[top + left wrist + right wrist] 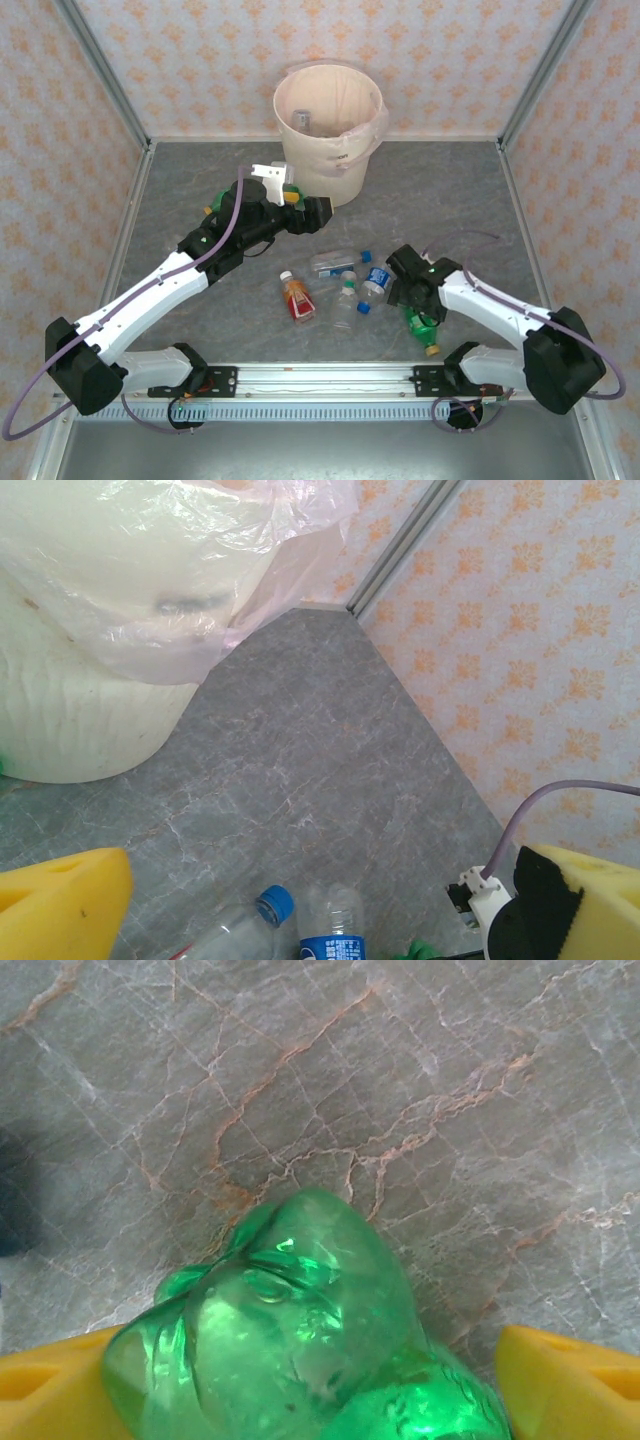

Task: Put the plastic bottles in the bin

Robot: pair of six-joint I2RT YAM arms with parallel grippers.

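Left end effector (325, 900) wide open, empty, near the bin (335, 165), right end effector (320, 1380) around green bottle (300, 1340), cannot tell if gripping

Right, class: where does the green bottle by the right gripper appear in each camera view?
Top external: green bottle lower right, under the right gripper.
Left wrist: a green sliver at the bottom edge, probably it.
Right wrist: bottom centre, between the yellow fingers.
Shared landmark: the grey marbled table.
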